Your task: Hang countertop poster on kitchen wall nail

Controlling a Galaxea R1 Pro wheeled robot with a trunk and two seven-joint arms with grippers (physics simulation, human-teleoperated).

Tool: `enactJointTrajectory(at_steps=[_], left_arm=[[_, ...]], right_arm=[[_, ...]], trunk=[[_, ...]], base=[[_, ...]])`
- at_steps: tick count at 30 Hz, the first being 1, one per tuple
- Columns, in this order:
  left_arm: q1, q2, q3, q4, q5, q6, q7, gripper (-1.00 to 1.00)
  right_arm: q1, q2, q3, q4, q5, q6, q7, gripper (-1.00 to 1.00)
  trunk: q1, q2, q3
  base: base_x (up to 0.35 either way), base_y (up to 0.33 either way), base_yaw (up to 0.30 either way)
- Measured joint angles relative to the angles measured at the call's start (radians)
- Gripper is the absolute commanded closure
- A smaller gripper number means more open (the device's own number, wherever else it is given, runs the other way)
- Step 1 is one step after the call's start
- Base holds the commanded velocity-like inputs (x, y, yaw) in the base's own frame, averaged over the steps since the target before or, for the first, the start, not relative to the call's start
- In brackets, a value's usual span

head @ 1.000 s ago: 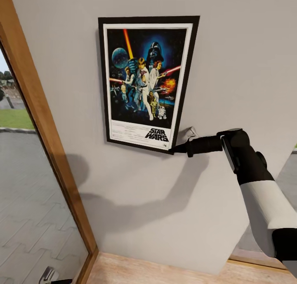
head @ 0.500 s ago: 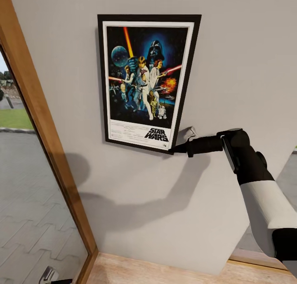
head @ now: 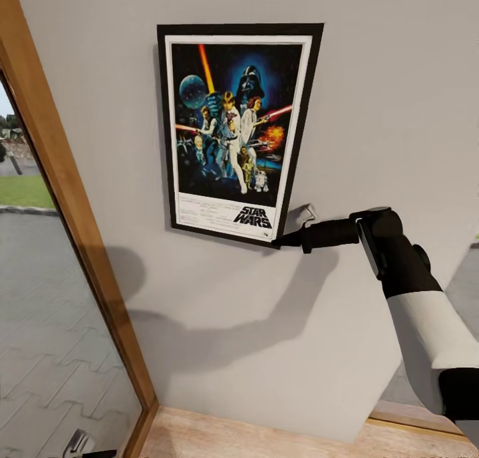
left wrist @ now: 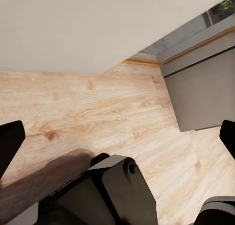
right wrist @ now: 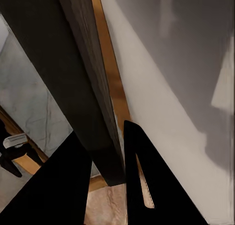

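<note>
1. The rectangular Star Wars poster with its thin black frame and white border (head: 238, 133) lies flat against the pale grey wall (head: 386, 99), upright in portrait; its top edge sits high in my head view and its lower right corner meets my fingers.
2. My right gripper (head: 279, 240) is clamped on that lower right corner; in my right wrist view the dark frame edge (right wrist: 93, 102) runs between my two black fingers (right wrist: 147, 186), which press on it from either side, with the grey wall just behind.
3. My right arm, black at the wrist and white further back (head: 426, 325), reaches in from the right, close to the wall; its shadow falls on the bare wall below the poster.
4. To the left of the poster a slanting light-wood window frame (head: 73, 212) borders the wall; a strip of bare wall separates it from the poster's left edge.
5. Below, the wall ends at a light wooden floor (head: 253, 438); the wall under the poster is bare down to it.
6. My left gripper (left wrist: 117, 137) hangs low over the wooden floor boards (left wrist: 98, 107); its two black fingertips stand wide apart with nothing between them, near the foot of the wall.
</note>
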Motion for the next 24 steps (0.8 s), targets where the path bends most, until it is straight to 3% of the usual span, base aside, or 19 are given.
enactJointTrajectory(at_steps=[24], left_arm=[[0.0,0.0,0.0,0.0,0.0,0.0,0.0,-1.0]], right_arm=[[0.0,-0.001,-0.001,-0.001,0.009,0.009,-0.011,1.0]], trunk=[[0.0,0.0,0.0]], base=[[-0.01,0.0,0.0]])
